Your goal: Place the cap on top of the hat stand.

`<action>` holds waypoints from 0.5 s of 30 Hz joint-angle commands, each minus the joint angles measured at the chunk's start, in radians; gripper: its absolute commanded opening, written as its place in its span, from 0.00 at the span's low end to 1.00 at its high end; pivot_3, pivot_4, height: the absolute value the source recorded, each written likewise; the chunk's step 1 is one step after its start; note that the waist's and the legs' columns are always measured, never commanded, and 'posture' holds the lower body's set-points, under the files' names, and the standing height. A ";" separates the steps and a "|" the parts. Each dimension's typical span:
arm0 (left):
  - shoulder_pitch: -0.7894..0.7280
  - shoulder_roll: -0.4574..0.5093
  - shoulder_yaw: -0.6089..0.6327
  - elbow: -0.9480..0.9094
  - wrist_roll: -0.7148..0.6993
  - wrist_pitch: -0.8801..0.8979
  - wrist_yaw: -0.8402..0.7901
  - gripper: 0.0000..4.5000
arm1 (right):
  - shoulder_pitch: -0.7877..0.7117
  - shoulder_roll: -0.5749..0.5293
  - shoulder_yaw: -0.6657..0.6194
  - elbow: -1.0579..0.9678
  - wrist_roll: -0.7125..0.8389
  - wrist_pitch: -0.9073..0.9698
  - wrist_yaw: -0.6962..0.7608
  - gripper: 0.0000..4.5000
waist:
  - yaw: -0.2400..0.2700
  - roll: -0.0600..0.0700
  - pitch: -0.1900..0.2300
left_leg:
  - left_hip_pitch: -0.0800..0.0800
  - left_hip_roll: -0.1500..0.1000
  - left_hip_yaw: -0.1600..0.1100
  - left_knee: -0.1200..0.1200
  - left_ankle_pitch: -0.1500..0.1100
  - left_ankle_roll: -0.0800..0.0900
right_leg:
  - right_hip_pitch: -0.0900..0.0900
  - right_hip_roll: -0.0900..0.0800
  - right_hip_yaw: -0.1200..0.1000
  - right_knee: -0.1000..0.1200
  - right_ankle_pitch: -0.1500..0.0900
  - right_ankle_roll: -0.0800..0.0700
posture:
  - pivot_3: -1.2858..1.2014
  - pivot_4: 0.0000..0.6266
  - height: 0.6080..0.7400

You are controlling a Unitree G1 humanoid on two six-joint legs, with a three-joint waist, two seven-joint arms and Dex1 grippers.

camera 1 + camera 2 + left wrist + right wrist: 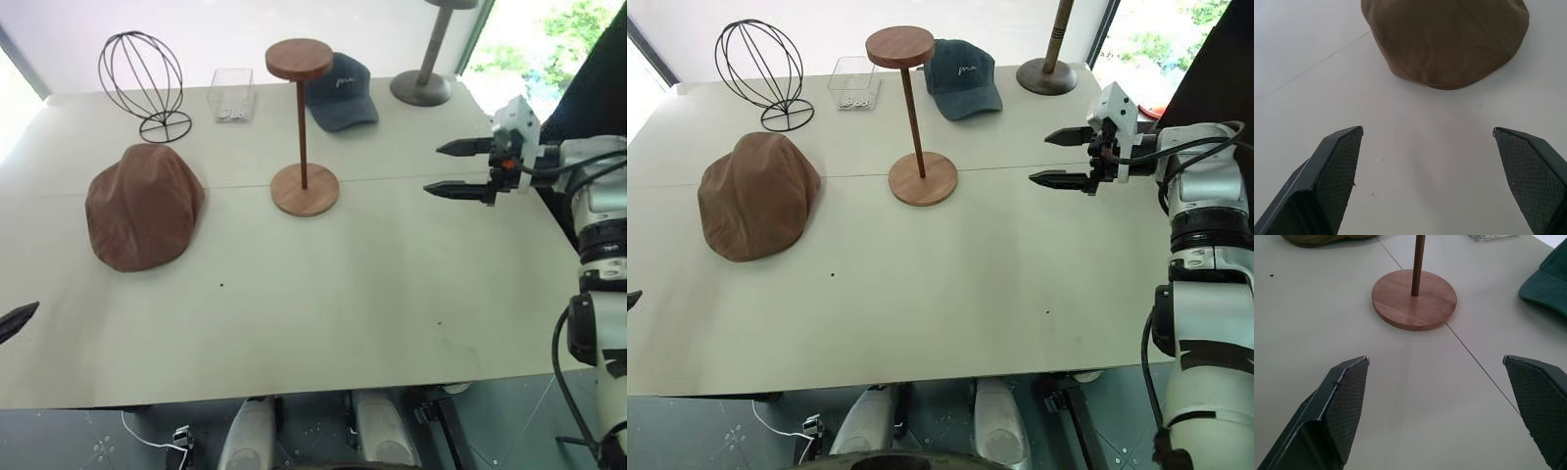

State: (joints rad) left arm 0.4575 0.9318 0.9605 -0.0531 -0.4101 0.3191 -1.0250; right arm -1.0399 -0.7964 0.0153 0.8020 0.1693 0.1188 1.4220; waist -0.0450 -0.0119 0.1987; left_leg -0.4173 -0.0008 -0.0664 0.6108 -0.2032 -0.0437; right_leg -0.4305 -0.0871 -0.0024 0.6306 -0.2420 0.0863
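looks soft and floppy, that brown cap [144, 206] flat on the desk [323, 294] left of the hat stand [302, 127], so probably best pinched at the brim edge, left claw [1427, 147] and right claw [458, 168] both wide open, empty.

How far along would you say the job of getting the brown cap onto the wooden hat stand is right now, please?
Nothing looks done yet: the cap lies flat on the table, and the hat stand has a bare top disc. In hand: the left gripper is open and aimed at the cap without touching it; the right gripper hangs open, to the stand's right. Left: grasp, lift, set on the disc.
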 commanded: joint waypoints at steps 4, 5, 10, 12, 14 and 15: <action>-0.006 -0.006 0.029 -0.042 -0.018 0.013 0.013 0.99 | -0.041 0.001 -0.024 0.010 0.006 -0.028 -0.007 1.00 | -0.001 0.000 0.000 | 0.000 0.000 0.000 0.000 0.000 0.000 | 0.000 0.000 0.000 0.000 0.000 0.000 | 0.52 0.24 1.00; -0.006 -0.005 0.024 -0.050 -0.017 0.010 0.012 0.99 | -0.040 0.001 -0.024 0.011 0.006 -0.030 -0.007 1.00 | 0.000 0.000 0.000 | 0.000 0.000 0.000 0.000 0.000 0.000 | 0.000 0.000 0.000 0.001 0.000 0.000 | 0.52 0.24 1.00; -0.045 0.005 -0.006 -0.116 -0.034 0.041 0.026 0.99 | -0.056 -0.004 -0.024 0.011 0.008 -0.026 -0.001 1.00 | 0.000 0.000 0.000 | 0.001 0.000 0.000 0.001 0.000 0.000 | 0.001 0.000 0.000 0.001 0.000 0.000 | 0.52 0.24 1.00; -0.062 0.001 -0.018 -0.151 -0.040 0.058 0.035 0.99 | -0.062 -0.007 -0.024 -0.010 0.014 -0.010 0.008 1.00 | 0.000 0.000 0.000 | 0.002 0.000 0.000 0.001 0.000 0.000 | 0.002 0.000 0.000 0.001 0.000 0.000 | 0.52 0.24 1.00; -0.075 -0.002 -0.038 -0.174 -0.038 0.071 0.038 0.99 | -0.057 -0.010 -0.026 -0.045 0.025 0.012 0.016 1.00 | 0.000 0.000 0.000 | 0.003 0.000 0.001 0.001 0.000 0.000 | 0.002 0.000 0.001 0.002 0.000 0.000 | 0.52 0.24 1.00; -0.084 0.002 -0.055 -0.178 -0.032 0.071 0.036 0.99 | -0.052 -0.011 -0.029 -0.071 0.034 0.027 0.022 1.00 | 0.000 0.000 0.000 | 0.003 0.000 0.001 0.001 0.000 0.000 | 0.003 0.000 0.001 0.002 0.000 0.000 | 0.52 0.24 1.00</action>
State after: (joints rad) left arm 0.3812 0.9285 0.9108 -0.2127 -0.4327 0.3854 -0.9948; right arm -1.0654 -0.7939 0.0148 0.7882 0.1748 0.1307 1.4328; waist -0.0449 -0.0119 0.1987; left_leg -0.4138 -0.0008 -0.0657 0.6117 -0.2031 -0.0435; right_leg -0.4277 -0.0865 -0.0014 0.6322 -0.2417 0.0866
